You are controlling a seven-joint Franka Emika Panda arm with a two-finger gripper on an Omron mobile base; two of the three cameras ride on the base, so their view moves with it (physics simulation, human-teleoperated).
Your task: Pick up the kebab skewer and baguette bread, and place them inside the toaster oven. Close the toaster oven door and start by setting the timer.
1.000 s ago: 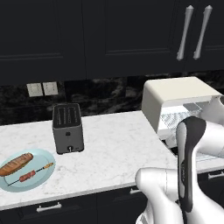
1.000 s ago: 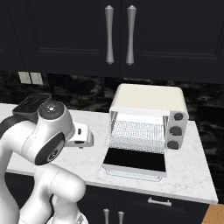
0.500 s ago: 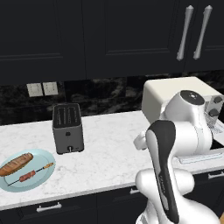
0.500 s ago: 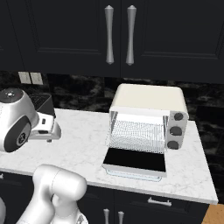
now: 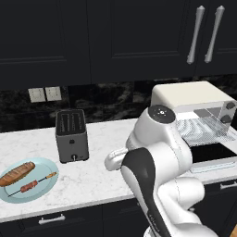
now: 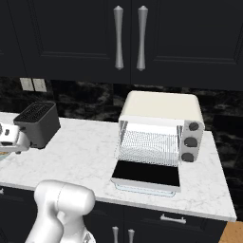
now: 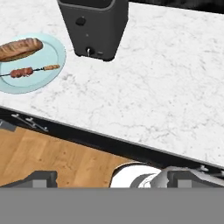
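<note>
The baguette bread [image 5: 17, 173] [image 7: 19, 49] and the kebab skewer [image 5: 33, 185] [image 7: 28, 71] lie side by side on a pale blue plate [image 5: 46, 169] [image 7: 52, 52] at the counter's left end. My gripper [image 7: 116, 178] is open, its fingertips [image 7: 40, 178] wide apart with nothing between them. It hovers over the counter's front edge, right of the plate. My hand [image 5: 115, 159] [image 6: 9, 137] sits in front of the slot toaster. The toaster oven [image 5: 190, 95] [image 6: 161, 107] stands at the right. The toaster oven door [image 6: 147, 173] [image 5: 213, 155] is folded down flat, showing the wire rack [image 6: 149, 144].
A dark grey slot toaster [image 5: 71, 135] [image 6: 38, 123] [image 7: 94, 26] stands between the plate and the oven. Three knobs [image 6: 190, 141] run down the oven's right side. Dark cabinets hang above. White marble counter [image 5: 92, 180] stretches between; wooden floor [image 7: 48, 153] lies below its edge.
The arm has swung left, away from the oven front toward the slot toaster and plate. The gripper has stayed open. Nothing on the counter has moved.
</note>
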